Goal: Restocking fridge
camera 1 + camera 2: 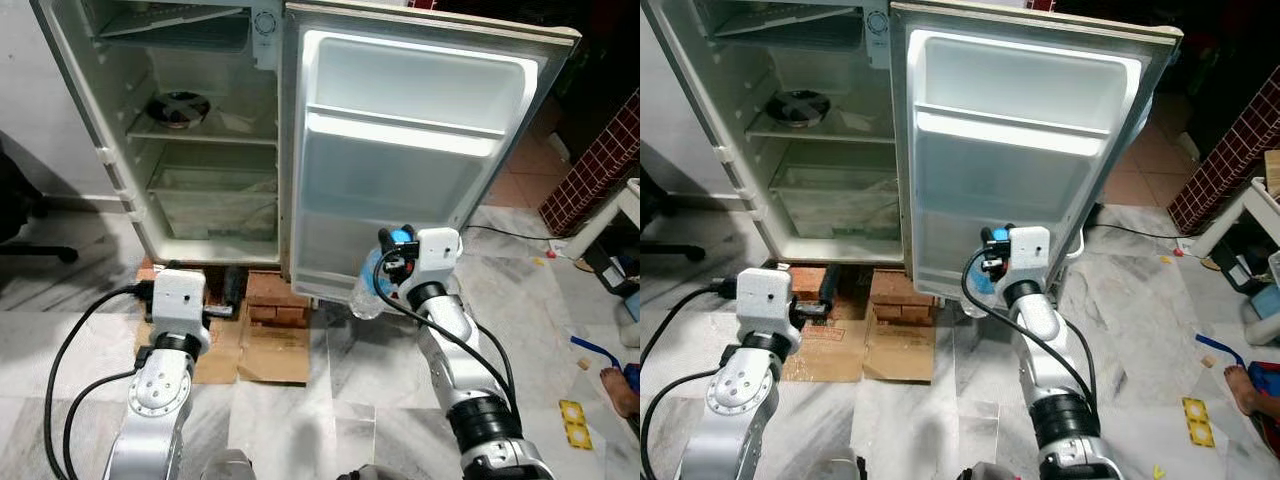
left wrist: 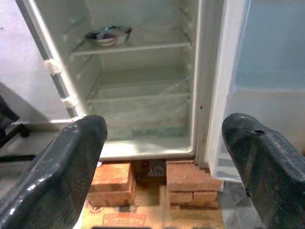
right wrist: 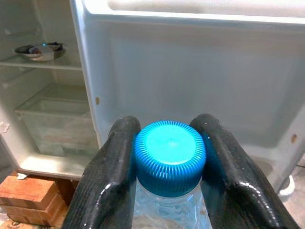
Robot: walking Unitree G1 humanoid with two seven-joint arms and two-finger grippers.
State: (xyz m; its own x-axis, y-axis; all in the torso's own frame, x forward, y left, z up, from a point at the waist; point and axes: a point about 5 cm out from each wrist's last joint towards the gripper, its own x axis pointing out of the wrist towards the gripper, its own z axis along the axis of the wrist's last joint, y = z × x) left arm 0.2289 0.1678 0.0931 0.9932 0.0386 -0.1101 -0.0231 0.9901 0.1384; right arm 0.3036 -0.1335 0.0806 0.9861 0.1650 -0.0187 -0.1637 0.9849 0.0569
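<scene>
The right gripper (image 3: 169, 162) is clamped on a clear plastic water bottle with a ribbed blue screw cap (image 3: 169, 151), its two black fingers (image 3: 112, 176) pressed against either side of the neck just under the cap, and the bottle hangs low in front of the white inner face of the open fridge door (image 1: 410, 150). In the head views the bottle (image 1: 368, 290) sits at the foot of that door, near its bottom shelf, with the silver right arm (image 1: 455, 345) reaching up to it from below (a black cable loops along the forearm). Over on the other side, the left gripper (image 2: 167, 157) is spread wide, holding nothing, its fingers (image 2: 57, 176) framing the old white fridge cabinet (image 1: 190, 130), which stands open. Inside, a round metal dish (image 2: 107, 35) rests on a middle shelf, and a clear plastic crisper drawer (image 1: 212, 200) sits beneath it. The cabinet is propped on red bricks (image 2: 190, 183), with flattened brown cardboard (image 1: 265, 355) lying on the pale marble floor (image 1: 370, 400) in front of them. At the far right edge, a person's bare foot (image 1: 620, 388) rests on the floor beside a yellow patterned piece (image 1: 574, 424), well away from both arms.
</scene>
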